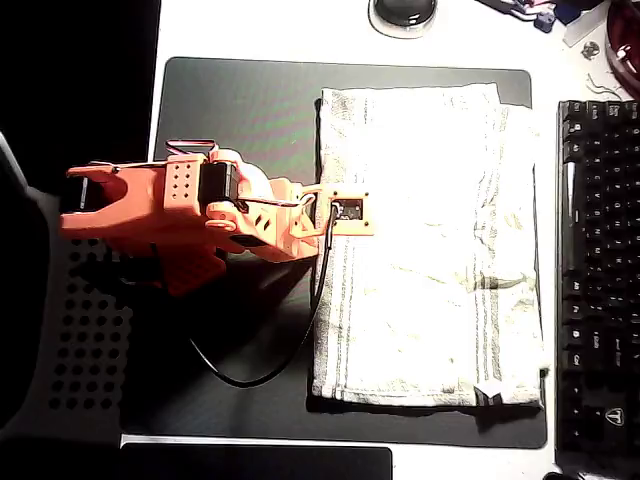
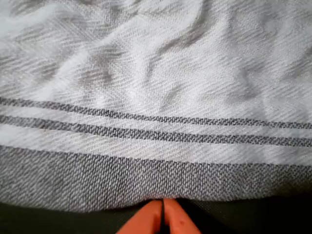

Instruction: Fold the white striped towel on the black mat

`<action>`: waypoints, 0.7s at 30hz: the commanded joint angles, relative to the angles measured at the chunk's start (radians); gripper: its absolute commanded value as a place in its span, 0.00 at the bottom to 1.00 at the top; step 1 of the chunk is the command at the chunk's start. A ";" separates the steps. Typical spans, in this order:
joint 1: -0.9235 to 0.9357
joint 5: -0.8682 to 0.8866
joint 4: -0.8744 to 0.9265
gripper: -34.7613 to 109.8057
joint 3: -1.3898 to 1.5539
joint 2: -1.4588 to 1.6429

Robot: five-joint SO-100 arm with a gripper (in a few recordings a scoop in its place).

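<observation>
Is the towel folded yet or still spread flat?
Folded, it seems: in the overhead view the towel shows a second layer's edges at its top and right. The pincer sits closed at its striped edge, on the mat.

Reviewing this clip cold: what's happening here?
An orange robot arm reaches over a large black desk mat to the left edge of an off-white towel with thin grey stripes, which lies flat on the mat. In the wrist view the gripper sits at the towel's grey hem, fingertips together; whether it pinches cloth is unclear.
</observation>
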 commanded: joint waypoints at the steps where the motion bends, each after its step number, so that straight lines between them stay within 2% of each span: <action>1: 0.012 -0.002 0.018 0.35 0.023 0.025; 7: 0.012 -0.009 0.018 0.38 0.023 0.025; 11: 0.012 -0.002 0.018 0.24 0.023 0.025; 21: 0.012 0.000 0.018 0.24 0.025 0.025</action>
